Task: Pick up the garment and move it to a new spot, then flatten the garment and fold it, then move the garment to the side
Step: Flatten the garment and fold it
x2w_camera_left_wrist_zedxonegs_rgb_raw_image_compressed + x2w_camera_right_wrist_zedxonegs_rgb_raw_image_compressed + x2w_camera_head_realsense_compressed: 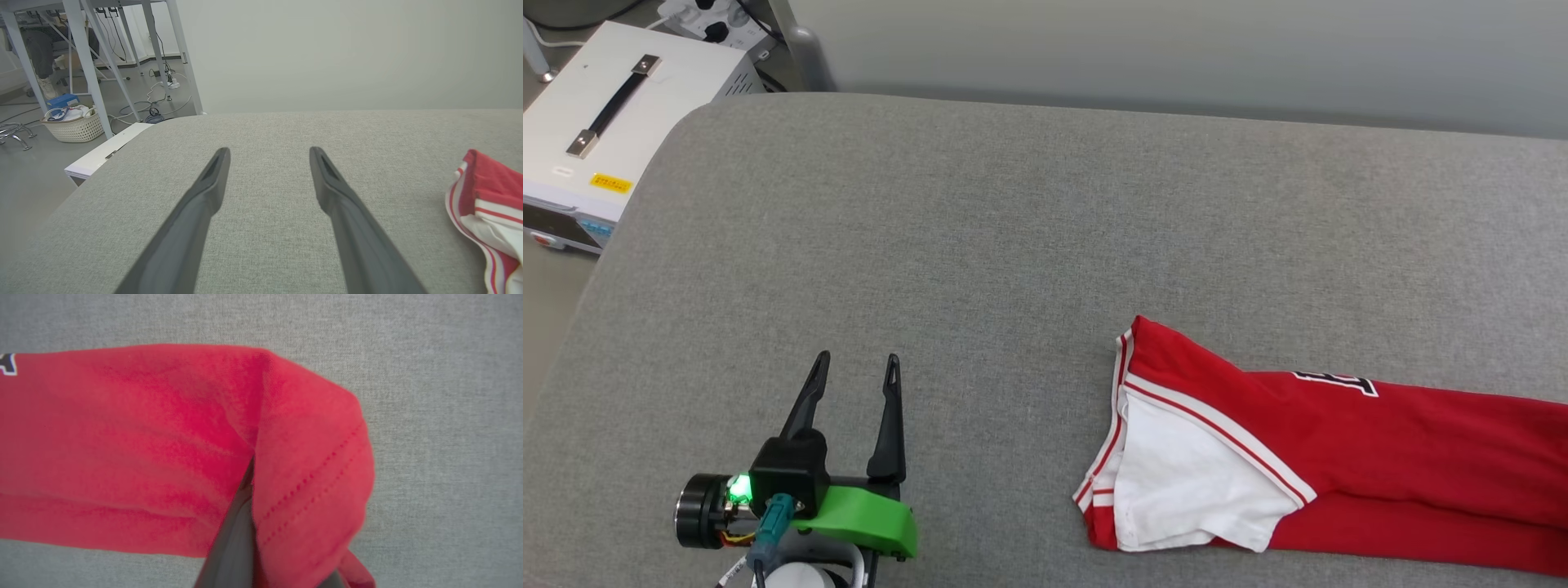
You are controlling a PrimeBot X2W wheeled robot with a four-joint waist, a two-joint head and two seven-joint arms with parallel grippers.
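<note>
The garment (1339, 457), red with a white sleeve and striped trim, lies folded into a long band on the right of the grey padded surface (1013, 245) and runs off the frame's right edge. My left gripper (858, 359) rests open at the lower left, well apart from the collar end, with nothing between its fingers. From the left wrist, that gripper (269, 153) points across bare padding, with the garment's (490, 192) striped end at the far right. In the right wrist view, my right gripper (250, 473) is shut on a fold of the garment's (163, 449) red hem, which drapes over one dark finger (233, 539).
A white box with a black handle (605, 122) stands off the surface's rounded far-left corner. Beyond that edge, the left wrist view shows floor with a wicker basket (75, 124), cables and metal table legs (88, 61). A pale wall runs behind the surface.
</note>
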